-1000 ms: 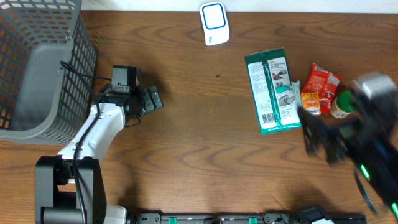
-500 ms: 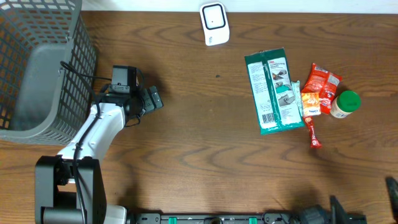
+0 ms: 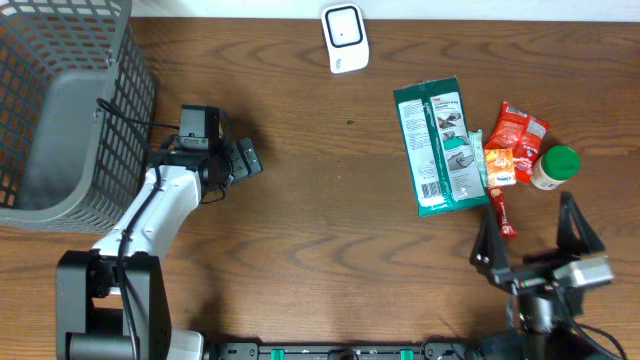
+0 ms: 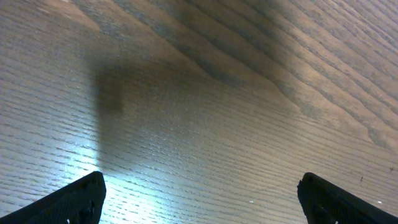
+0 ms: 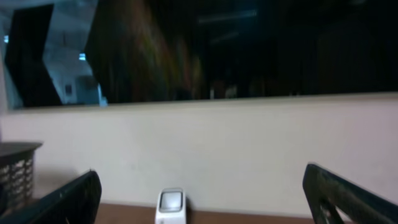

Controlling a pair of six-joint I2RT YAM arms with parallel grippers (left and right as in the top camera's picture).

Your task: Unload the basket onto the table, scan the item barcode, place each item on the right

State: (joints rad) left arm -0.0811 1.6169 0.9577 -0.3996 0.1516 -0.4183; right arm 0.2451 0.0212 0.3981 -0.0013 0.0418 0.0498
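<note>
The white barcode scanner [image 3: 345, 38] stands at the back edge of the table, and shows small in the right wrist view as the scanner [image 5: 170, 206] against a pale wall. A green wipes packet [image 3: 441, 148] lies flat at the right, label up. Beside it lie red snack packets [image 3: 517, 132], a small orange packet [image 3: 499, 165], a red stick [image 3: 504, 216] and a green-lidded jar [image 3: 555, 167]. My right gripper [image 3: 530, 245] is open at the front right, just short of the items, with nothing in it. My left gripper [image 3: 240, 160] is open over bare wood [image 4: 205, 112], far from the items.
A grey wire basket [image 3: 60, 110] fills the back left corner, close behind the left arm. Its rim shows as the basket [image 5: 15, 168] at the left of the right wrist view. A dark rail [image 3: 350, 350] runs along the table's front edge.
The right arm has swung away from above the items, gone out of view, and come back at the front right. The scanner's blue light has gone out. The left arm has not moved.
</note>
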